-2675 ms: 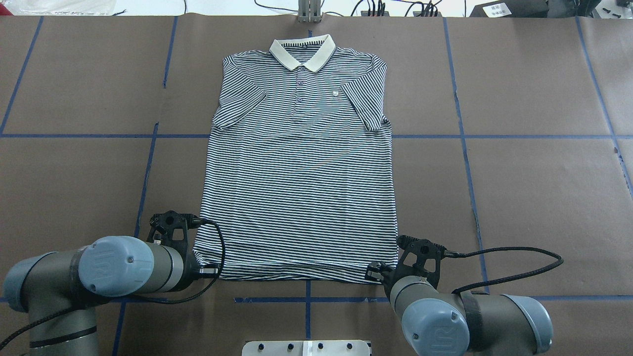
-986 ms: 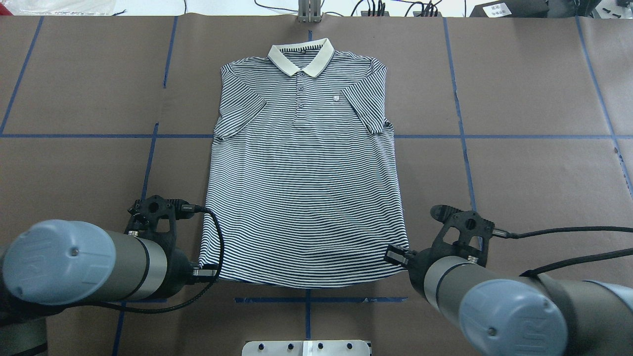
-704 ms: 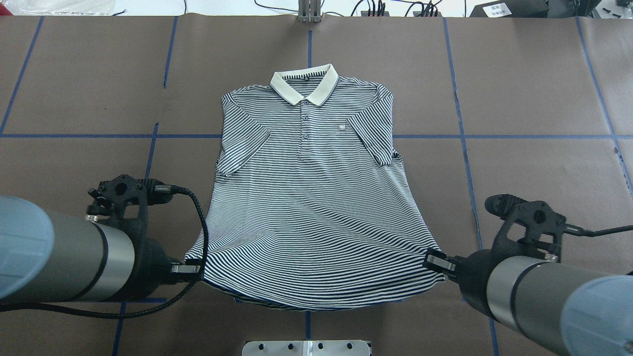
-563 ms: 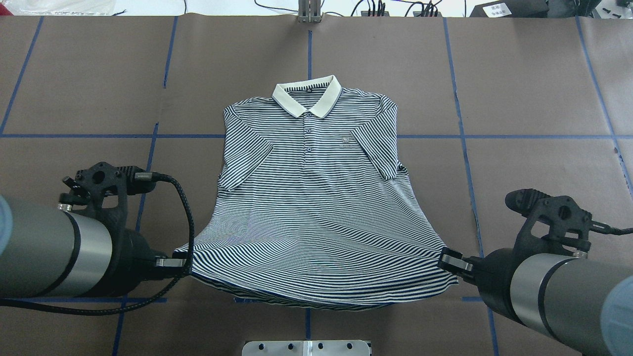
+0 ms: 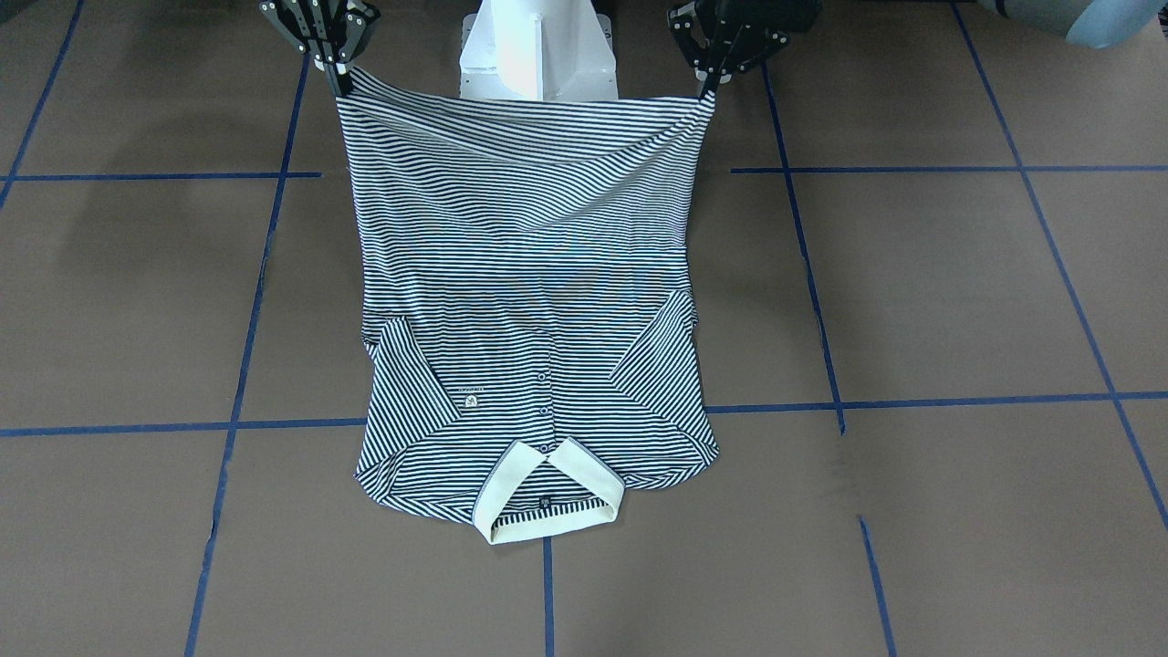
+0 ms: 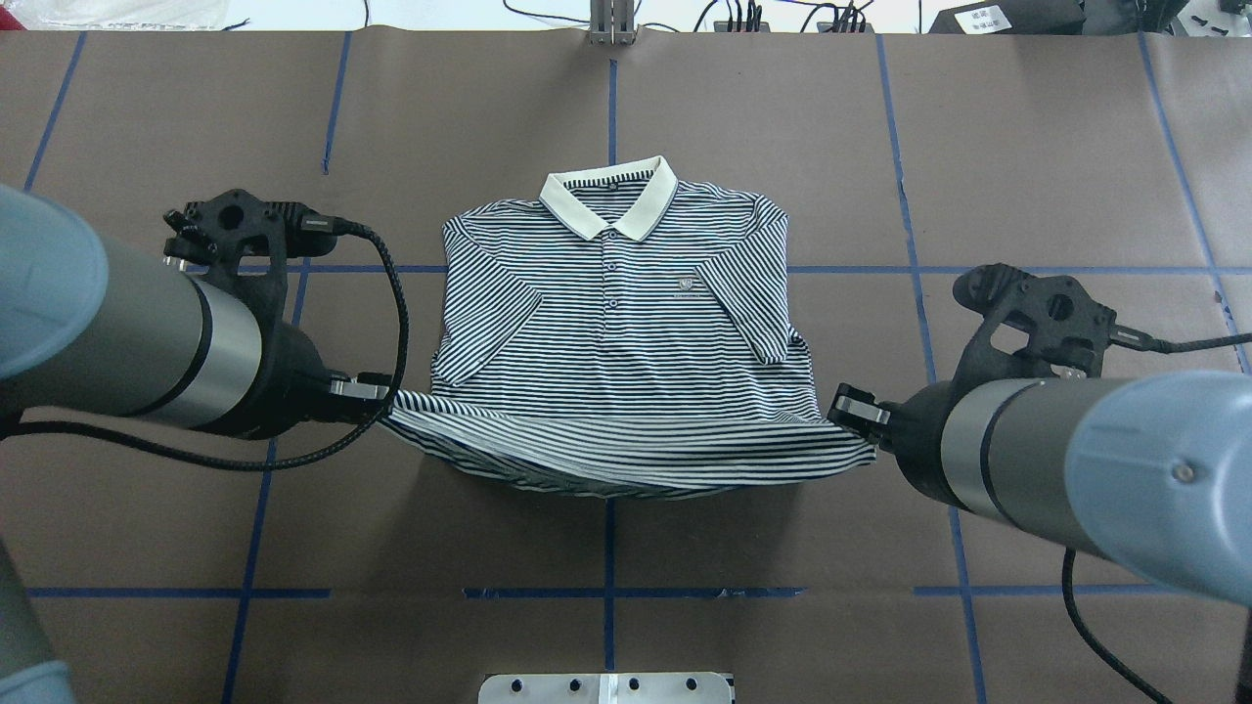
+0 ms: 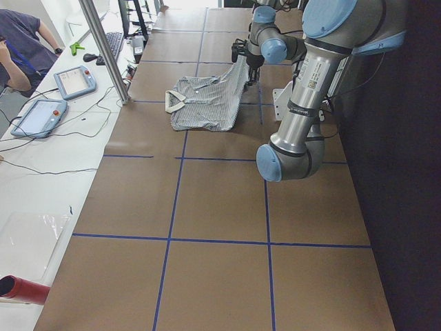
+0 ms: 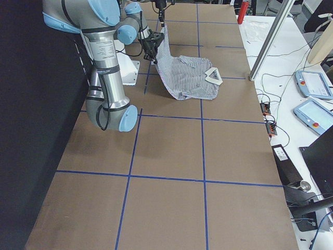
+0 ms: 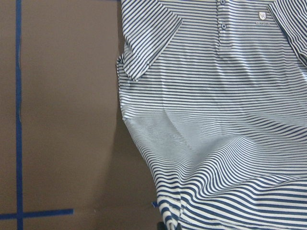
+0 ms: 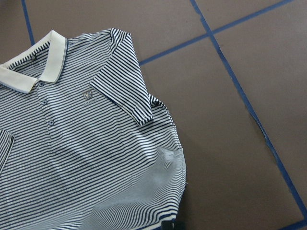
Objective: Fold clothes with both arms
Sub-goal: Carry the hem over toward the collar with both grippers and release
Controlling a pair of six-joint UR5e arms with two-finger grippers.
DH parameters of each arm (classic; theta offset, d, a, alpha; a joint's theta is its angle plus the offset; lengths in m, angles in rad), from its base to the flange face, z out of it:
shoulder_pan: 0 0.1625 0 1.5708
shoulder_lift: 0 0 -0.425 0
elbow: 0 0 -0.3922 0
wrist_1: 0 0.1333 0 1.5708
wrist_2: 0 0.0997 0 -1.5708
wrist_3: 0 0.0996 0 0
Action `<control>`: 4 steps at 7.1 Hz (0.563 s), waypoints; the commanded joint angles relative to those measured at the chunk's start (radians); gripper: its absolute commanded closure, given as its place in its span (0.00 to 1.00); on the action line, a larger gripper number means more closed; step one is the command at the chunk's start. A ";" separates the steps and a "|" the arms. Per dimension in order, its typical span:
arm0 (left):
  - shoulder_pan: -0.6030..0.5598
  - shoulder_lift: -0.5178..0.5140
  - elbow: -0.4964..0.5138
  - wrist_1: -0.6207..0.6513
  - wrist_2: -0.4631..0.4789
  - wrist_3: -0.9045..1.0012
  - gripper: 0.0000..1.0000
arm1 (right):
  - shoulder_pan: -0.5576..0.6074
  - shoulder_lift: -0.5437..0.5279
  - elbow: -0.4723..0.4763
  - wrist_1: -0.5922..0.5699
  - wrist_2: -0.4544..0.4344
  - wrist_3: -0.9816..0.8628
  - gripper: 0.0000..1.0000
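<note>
Pinching both corners of the hem [image 6: 626, 479] of the striped polo shirt [image 6: 611, 323] with left gripper [image 6: 377, 391] and right gripper [image 6: 849, 408], fingers clamped narrow on cloth. Holding hem lifted above table [image 6: 1027, 147], collar [image 6: 608, 196] end flat. Hem-to-collar fold barely begun; laying down and further folds likely left.

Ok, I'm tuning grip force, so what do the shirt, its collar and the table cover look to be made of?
Polo shirt: looks like a thin, soft, matte knit; it sags and ripples between the lifted hem corners.
Collar: seemingly thicker cream knit, holding its shape.
Table cover: probably matte brown paper, flat, taped in blue.
</note>
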 commanded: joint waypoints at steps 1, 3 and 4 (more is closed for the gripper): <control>-0.111 -0.024 0.198 -0.153 -0.001 0.074 1.00 | 0.210 0.086 -0.231 0.110 0.108 -0.111 1.00; -0.180 -0.086 0.380 -0.254 0.000 0.132 1.00 | 0.309 0.092 -0.454 0.327 0.150 -0.165 1.00; -0.196 -0.106 0.491 -0.345 0.000 0.140 1.00 | 0.335 0.144 -0.572 0.394 0.150 -0.179 1.00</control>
